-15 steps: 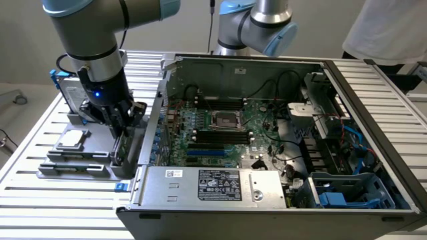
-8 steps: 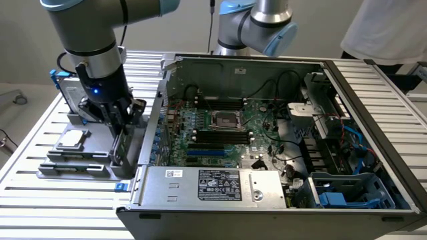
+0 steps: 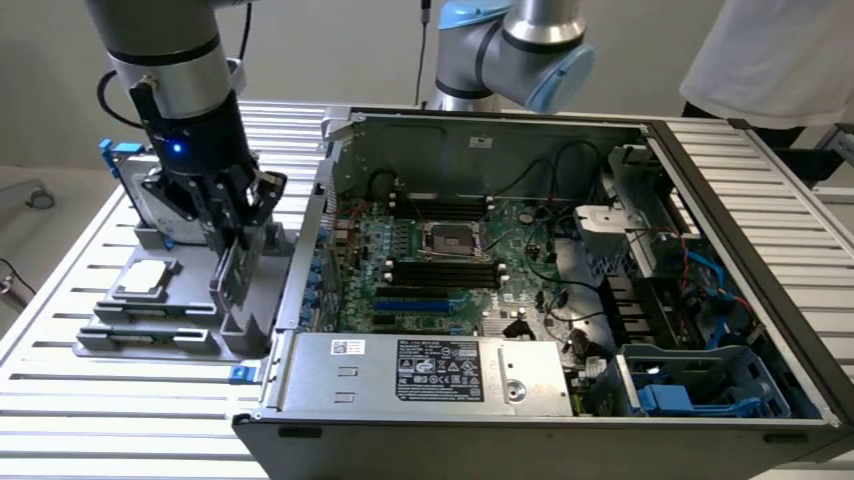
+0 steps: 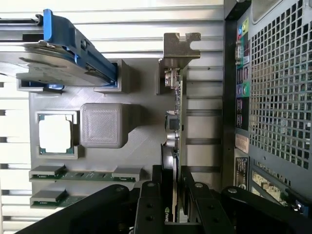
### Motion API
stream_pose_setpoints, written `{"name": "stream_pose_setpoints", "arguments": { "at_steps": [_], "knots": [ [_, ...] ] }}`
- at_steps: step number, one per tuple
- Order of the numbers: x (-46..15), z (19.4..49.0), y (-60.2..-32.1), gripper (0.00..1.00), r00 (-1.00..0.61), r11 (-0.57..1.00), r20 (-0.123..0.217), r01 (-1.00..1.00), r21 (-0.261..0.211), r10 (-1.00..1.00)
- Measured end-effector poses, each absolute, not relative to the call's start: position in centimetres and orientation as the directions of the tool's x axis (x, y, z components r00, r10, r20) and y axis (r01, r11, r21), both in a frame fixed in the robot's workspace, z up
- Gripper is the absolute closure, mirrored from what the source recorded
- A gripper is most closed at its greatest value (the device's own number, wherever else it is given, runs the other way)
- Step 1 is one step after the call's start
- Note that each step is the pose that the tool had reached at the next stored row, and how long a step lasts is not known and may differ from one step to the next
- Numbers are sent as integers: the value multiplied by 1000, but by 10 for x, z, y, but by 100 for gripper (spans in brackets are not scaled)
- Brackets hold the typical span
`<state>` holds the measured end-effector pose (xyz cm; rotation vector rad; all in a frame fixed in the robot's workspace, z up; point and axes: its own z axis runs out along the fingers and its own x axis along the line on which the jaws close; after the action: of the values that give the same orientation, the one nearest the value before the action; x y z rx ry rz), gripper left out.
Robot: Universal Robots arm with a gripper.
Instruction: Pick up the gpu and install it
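Note:
The gpu (image 3: 231, 272) hangs on edge in my gripper above the grey holder block (image 3: 171, 312), at the exterior view's left, beside the open computer case (image 3: 694, 190). In the wrist view the gpu (image 4: 174, 127) appears edge-on, its silver end bracket (image 4: 181, 48) at the far end. My gripper (image 3: 232, 236) holds the card from above. Its black fingers (image 4: 152, 197) press against both faces of the card near end, so the gripper (image 4: 173, 197) is shut on the gpu. The card is out of its slot.
The holder (image 4: 141, 146) carries a hard drive in a blue frame (image 4: 58, 53), a processor chip (image 4: 55, 134) and two memory sticks (image 4: 83, 174). The case's motherboard (image 3: 441, 240) has blue slots (image 3: 414, 300). A second arm (image 3: 521, 50) and a person (image 3: 781, 60) stand behind.

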<state>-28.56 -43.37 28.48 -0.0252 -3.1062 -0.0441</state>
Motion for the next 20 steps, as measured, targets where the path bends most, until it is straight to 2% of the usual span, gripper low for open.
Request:
{"name": "stream_pose_setpoints", "arguments": {
  "at_steps": [20],
  "knots": [
    [-264, 376, -434, 74, -999, 999, 35, 17, 28, 16]
  ]
}}
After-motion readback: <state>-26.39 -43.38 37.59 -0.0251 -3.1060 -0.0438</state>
